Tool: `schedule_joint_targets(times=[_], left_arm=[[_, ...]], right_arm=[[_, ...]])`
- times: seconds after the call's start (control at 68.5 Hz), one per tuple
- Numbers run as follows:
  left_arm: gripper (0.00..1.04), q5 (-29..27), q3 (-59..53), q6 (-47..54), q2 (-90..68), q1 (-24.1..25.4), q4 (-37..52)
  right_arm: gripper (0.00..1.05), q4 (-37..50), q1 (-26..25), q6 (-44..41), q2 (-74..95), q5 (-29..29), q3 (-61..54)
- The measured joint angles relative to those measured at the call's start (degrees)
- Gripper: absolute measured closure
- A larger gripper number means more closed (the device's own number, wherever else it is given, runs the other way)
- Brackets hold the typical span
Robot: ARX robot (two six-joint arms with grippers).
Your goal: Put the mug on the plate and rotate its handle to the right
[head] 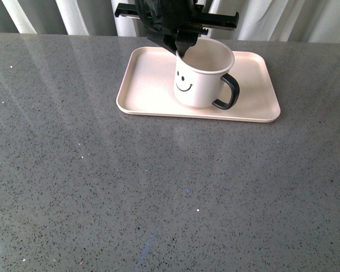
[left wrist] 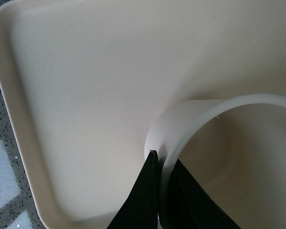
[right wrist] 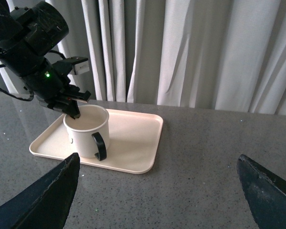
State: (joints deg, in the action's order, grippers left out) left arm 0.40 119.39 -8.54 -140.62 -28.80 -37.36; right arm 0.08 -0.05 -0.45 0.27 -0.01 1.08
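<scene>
The white mug [head: 199,79] with a black smiley face stands on the pale pink plate [head: 147,90]. Its black handle [head: 228,92] points right and a little toward me. My left gripper [head: 182,50] is shut on the mug's far-left rim, one finger inside and one outside, as the left wrist view shows [left wrist: 159,167]. The mug [right wrist: 87,132], plate [right wrist: 133,143] and handle [right wrist: 100,145] also show in the right wrist view. My right gripper [right wrist: 157,191] is open and empty, off the plate over the table.
The grey speckled table [head: 158,192] stretches in front of the plate. White curtains [right wrist: 190,52] hang behind the table's far edge. The left arm [right wrist: 33,52] reaches down over the plate's far side.
</scene>
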Motion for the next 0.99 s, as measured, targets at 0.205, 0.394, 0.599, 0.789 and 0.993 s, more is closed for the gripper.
schedule_joint_targets(times=[0.205, 0.394, 0.599, 0.789, 0.993], left_arm=[[1.03, 0.28, 0.26, -0.72, -0.28, 0.15, 0.92], [1.03, 1.09, 0.26, -1.42, -0.94, 0.24, 1.81], [1.03, 1.27, 0.26, -1.84, -1.57, 0.31, 2.19], [0.93, 1.57, 0.15, -2.03, -1.57, 0.31, 2.99], [0.61, 2.01, -2.64, -2.03, -0.70, 0.31, 4.52]], right_arm=[[0.09, 0.00, 0.00, 0.00, 0.00, 0.00, 0.00], [0.09, 0.00, 0.00, 0.00, 0.00, 0.02, 0.00], [0.09, 0.00, 0.00, 0.00, 0.00, 0.00, 0.00], [0.09, 0.00, 0.00, 0.00, 0.00, 0.00, 0.00], [0.09, 0.00, 0.00, 0.00, 0.00, 0.00, 0.00]])
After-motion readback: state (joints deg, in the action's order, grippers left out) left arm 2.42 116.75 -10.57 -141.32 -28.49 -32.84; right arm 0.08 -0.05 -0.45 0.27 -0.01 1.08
